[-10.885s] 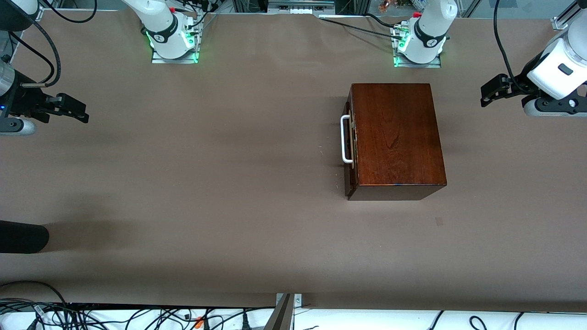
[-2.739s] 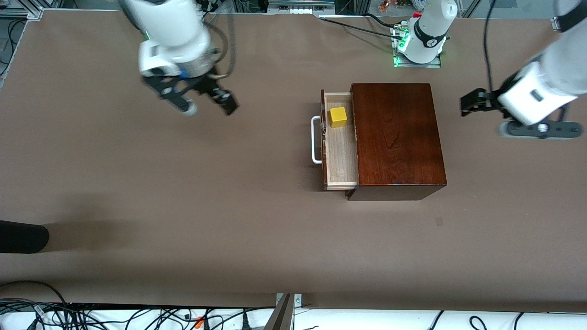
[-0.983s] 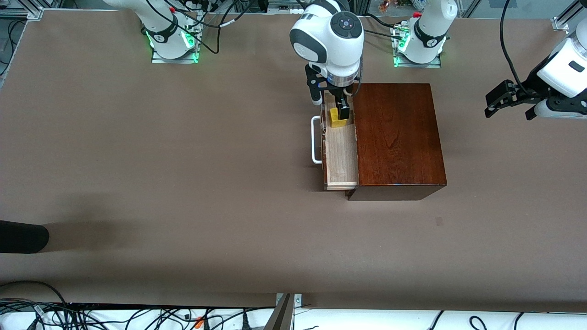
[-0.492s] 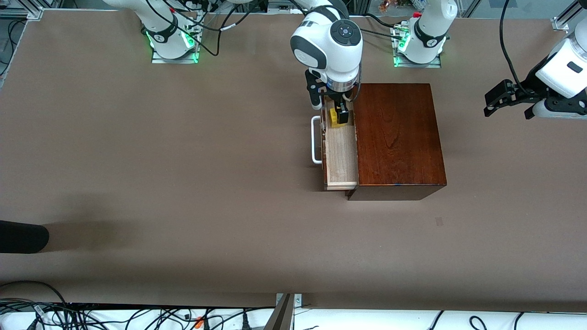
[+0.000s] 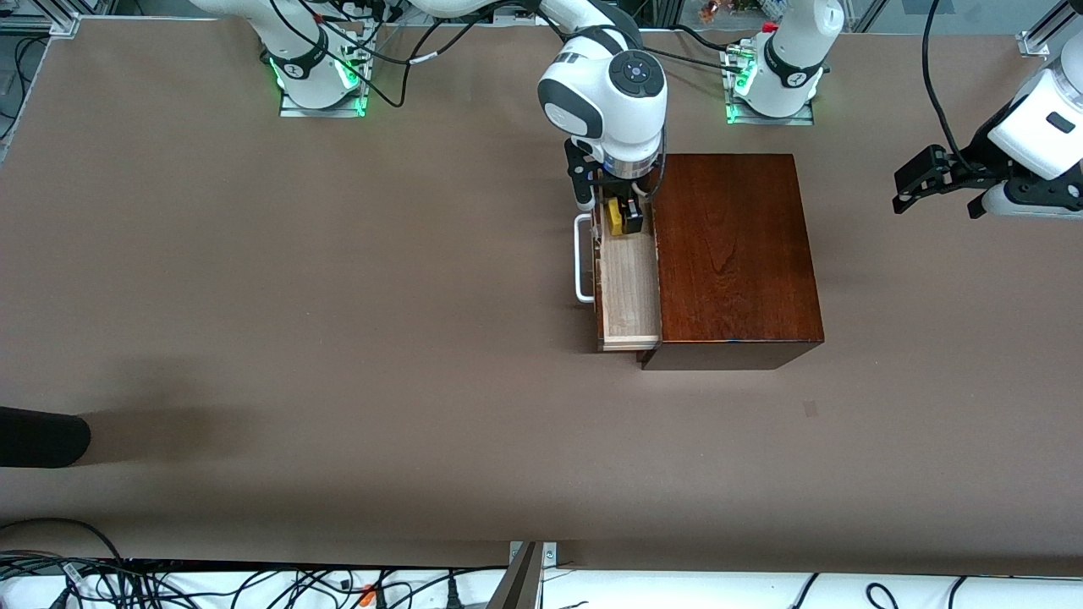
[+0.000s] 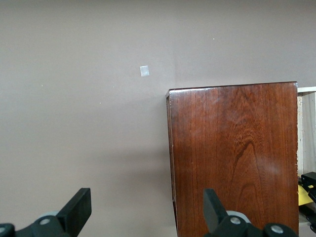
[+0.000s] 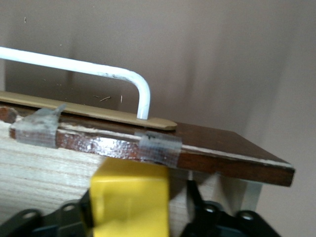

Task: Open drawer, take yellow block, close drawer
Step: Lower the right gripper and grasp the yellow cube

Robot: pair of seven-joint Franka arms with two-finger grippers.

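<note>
The mahogany box (image 5: 732, 254) stands toward the left arm's end of the table. Its drawer (image 5: 630, 292) is pulled out, white handle (image 5: 580, 258) toward the right arm's end. The yellow block (image 5: 615, 218) sits in the drawer's corner farthest from the front camera. My right gripper (image 5: 622, 218) is down in the drawer, open, its fingers on either side of the block. In the right wrist view the block (image 7: 129, 200) fills the space between them, one finger touching it and the other finger (image 7: 195, 210) a little apart. My left gripper (image 5: 918, 182) waits open and empty beside the box.
A black object (image 5: 42, 436) juts in at the right arm's end of the table. A small grey square mark (image 5: 810, 408) lies on the table nearer the front camera than the box. Cables run along the front edge.
The drawer was pulled open, showing the block. My right gripper came over the block and in the last second sank lower around it. The left arm has barely moved.
</note>
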